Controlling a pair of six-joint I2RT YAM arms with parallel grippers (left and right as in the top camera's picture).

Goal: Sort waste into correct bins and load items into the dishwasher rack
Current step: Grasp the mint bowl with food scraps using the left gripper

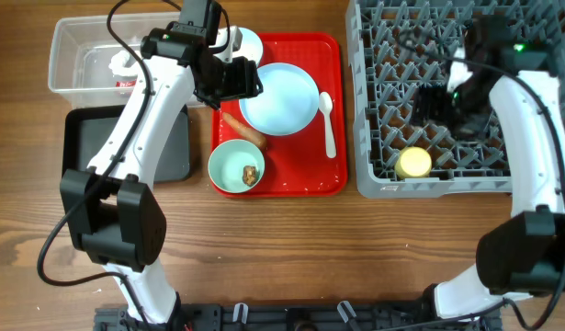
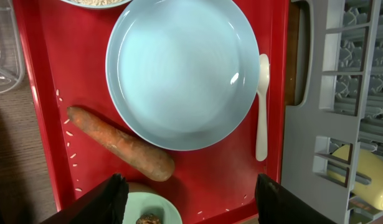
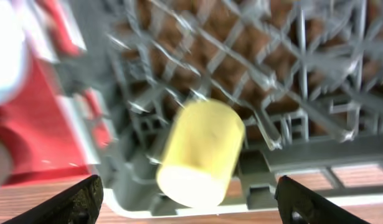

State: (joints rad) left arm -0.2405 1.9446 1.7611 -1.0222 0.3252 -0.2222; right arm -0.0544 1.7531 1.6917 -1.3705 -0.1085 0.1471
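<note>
Fingers of the left gripper [image 2: 194, 199] are standing wide apart above the red tray [image 2: 48, 93], hanging over the carrot [image 2: 119, 143] just beside the blue plate [image 2: 182, 71]. The right gripper [image 3: 194, 199] is hovering, jaws apart and holding nothing, over the yellow cup [image 3: 200, 152] sitting in the dishwasher rack [image 3: 291, 155] corner nearest the tray.

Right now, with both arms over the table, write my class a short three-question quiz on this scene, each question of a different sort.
1. True or false: the yellow cup lies inside the dishwasher rack.
2. What lies on the red tray, right of the blue plate? A) fork B) white spoon C) knife
3. Which gripper is over the red tray?
Key: 1 true; 2 B; 3 the left gripper.
</note>
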